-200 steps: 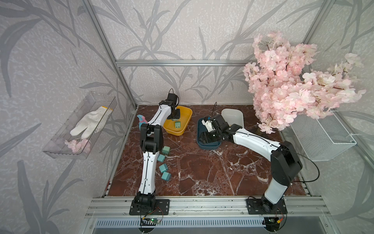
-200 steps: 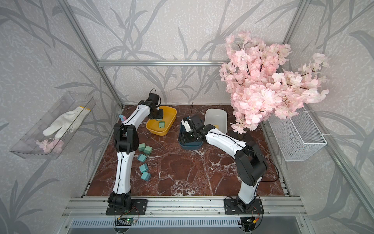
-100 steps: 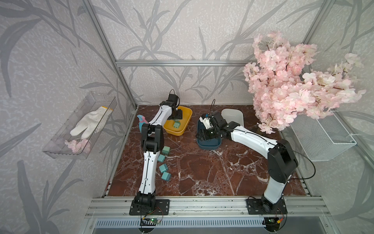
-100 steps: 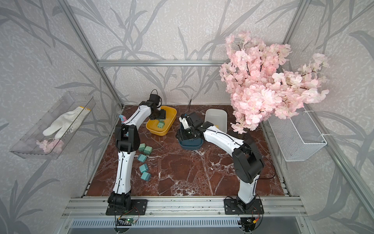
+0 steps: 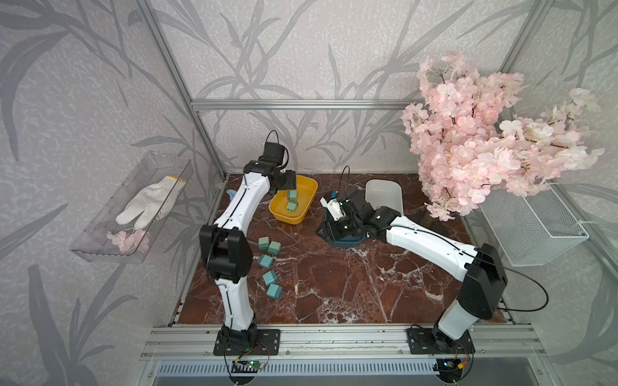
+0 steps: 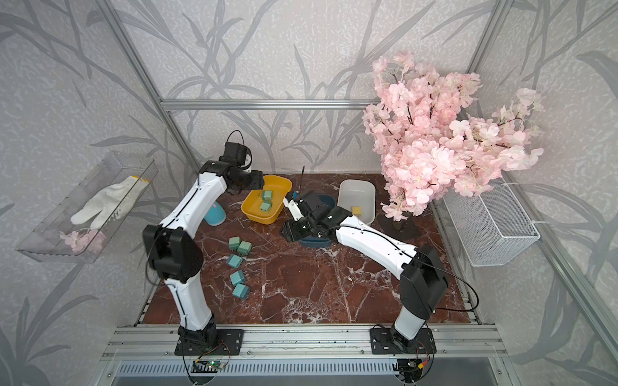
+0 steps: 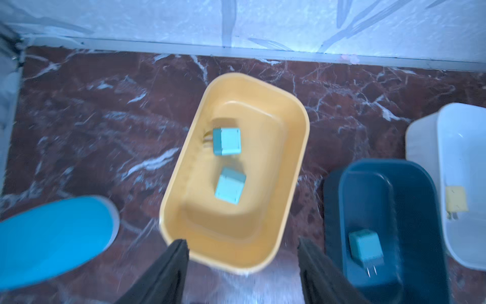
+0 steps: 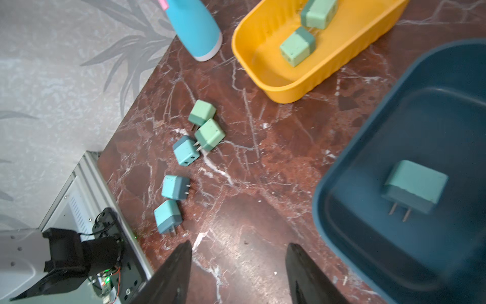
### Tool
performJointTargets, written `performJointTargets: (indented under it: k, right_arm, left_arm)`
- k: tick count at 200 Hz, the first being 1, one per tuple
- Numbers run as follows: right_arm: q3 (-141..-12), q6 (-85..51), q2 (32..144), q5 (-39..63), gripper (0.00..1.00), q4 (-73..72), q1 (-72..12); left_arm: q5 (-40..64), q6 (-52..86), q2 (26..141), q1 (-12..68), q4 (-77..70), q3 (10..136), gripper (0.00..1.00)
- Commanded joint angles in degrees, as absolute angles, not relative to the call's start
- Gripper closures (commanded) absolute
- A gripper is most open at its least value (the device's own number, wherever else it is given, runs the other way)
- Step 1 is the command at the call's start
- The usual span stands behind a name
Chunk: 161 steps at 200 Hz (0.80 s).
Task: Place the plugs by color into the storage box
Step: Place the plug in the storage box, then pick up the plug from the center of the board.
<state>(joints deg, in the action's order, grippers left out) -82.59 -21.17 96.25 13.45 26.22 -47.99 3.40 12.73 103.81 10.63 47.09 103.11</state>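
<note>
1. Fingers of the left gripper (image 7: 242, 240) are standing well apart, gripping nothing, and hovering over the near rim of the yellow bin (image 7: 297, 136).
2. Fingers of the right gripper (image 8: 238, 244) are also standing apart and empty, hanging at the left edge of the dark blue bin (image 8: 368, 147).
3. Two sage green plugs (image 7: 226, 141) (image 7: 230, 189) are lying inside the yellow bin, far left.
4. One teal plug (image 8: 415, 188) is lying in the dark blue bin.
5. One yellow plug (image 6: 356, 210) is sitting in the white bin (image 6: 344, 197), far right.
6. Loose green plugs (image 8: 202, 112) (image 8: 209, 134) and loose teal plugs (image 8: 185, 150) (image 8: 174, 187) (image 8: 167, 215) are lying on the marble table (image 5: 351, 284), near left.
7. A light-blue spray bottle (image 8: 194, 26) is standing left of the yellow bin.
</note>
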Motion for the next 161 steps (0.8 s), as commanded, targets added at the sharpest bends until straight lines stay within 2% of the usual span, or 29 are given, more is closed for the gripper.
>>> performJointTargets:
  k: [1,37,71,99,110,119,140,161]
  right_arm:
    - [-84.4,-21.4,94.8,10.9,0.39,29.5,-51.4]
    - [-88.5,-21.5,97.4,8.5,0.4,33.1,-58.1]
    - [-92.2,-22.3,102.4,6.0,0.4,33.5,-64.2]
    - [-93.5,-22.6,106.7,3.5,0.4,33.0,-67.5]
    - [-93.0,-23.1,108.1,3.5,0.4,31.6,-68.6]
    - [-92.9,-23.5,109.2,3.6,0.4,30.2,-69.5]
    - [-92.1,-22.2,111.2,3.7,0.4,25.7,-71.6]
    - [-92.5,-20.7,113.6,3.3,0.4,23.4,-72.6]
  left_arm:
    - [1.8,15.0,91.5,10.7,47.6,88.5,0.31]
    - [-3.8,19.0,66.1,10.3,47.0,65.4,0.34]
    - [-6.1,22.3,50.1,10.0,47.1,53.6,0.35]
    - [-11.6,24.1,41.5,9.7,46.3,46.6,0.35]
    - [-14.5,25.4,38.4,9.7,45.2,44.3,0.27]
    - [-15.7,24.9,36.6,9.5,44.7,44.6,0.26]
    - [-18.9,24.3,35.3,8.9,44.5,44.8,0.24]
    - [-17.0,25.8,35.6,8.1,44.8,44.4,0.23]
